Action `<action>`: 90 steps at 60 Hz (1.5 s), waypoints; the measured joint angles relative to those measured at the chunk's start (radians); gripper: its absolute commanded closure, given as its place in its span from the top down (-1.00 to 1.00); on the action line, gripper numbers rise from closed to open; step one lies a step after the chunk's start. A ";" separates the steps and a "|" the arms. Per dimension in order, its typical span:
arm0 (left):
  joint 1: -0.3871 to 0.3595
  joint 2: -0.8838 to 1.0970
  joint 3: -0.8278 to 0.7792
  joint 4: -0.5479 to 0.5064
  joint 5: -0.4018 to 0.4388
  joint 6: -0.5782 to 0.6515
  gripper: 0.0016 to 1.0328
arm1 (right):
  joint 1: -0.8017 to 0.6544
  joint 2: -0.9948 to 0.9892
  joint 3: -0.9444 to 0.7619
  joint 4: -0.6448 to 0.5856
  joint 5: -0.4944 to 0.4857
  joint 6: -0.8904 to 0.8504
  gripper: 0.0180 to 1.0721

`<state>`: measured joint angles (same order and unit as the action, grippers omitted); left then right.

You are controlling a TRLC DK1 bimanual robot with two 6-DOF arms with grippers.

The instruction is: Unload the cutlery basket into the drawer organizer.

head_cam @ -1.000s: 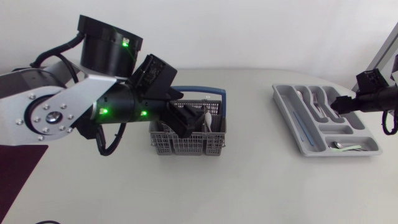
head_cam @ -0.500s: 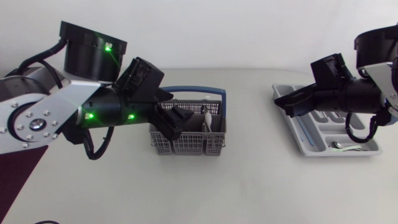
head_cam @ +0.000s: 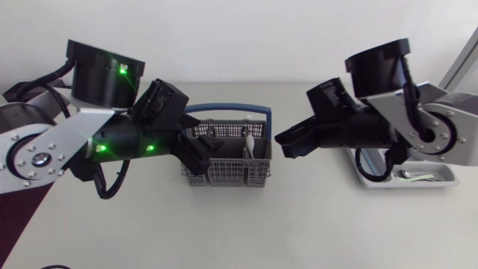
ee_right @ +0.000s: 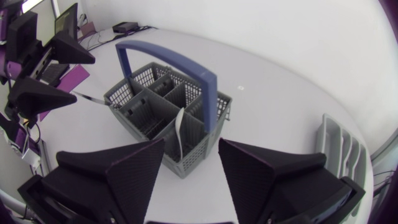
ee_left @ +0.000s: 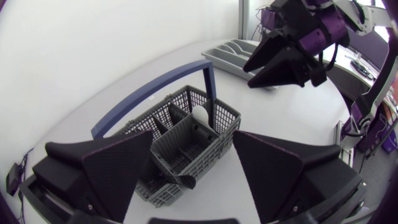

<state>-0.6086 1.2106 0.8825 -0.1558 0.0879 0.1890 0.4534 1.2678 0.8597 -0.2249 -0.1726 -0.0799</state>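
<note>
Cutlery basket (head_cam: 224, 170), grey mesh with a blue handle (head_cam: 224, 110), stands upright near the middle of the table (head_cam: 299, 224). One white utensil (head_cam: 250, 143) stands upright in a compartment at the end nearer the right arm. Left gripper (ee_left: 193, 146) is at the basket's opposite end, fingers spread wide, over that end's compartments and pinching nothing. Right gripper (ee_right: 191, 146) hangs above the table just beside the basket, between it and the drawer organizer (head_cam: 418, 181), fingers spread and empty. The organizer lies at the table's right side, largely hidden under the right arm; a spoon (head_cam: 407, 174) shows in its near compartment.
</note>
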 measured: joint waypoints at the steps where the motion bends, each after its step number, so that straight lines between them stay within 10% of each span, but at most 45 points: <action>1: 0.000 0.000 0.000 0.000 0.000 0.000 0.73 | 0.006 0.008 0.000 0.000 0.003 0.005 0.12; 61: 0.045 -0.008 -0.075 0.060 0.000 0.034 0.75 | 0.127 0.347 0.130 0.130 0.126 0.099 -0.05; 90: 0.064 -0.008 -0.102 0.087 0.000 0.049 0.76 | 0.117 0.424 0.165 0.184 0.129 0.129 -0.48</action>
<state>-0.5442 1.2022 0.7803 -0.0689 0.0875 0.2382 0.5709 1.6920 1.0248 -0.0406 -0.0433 0.0494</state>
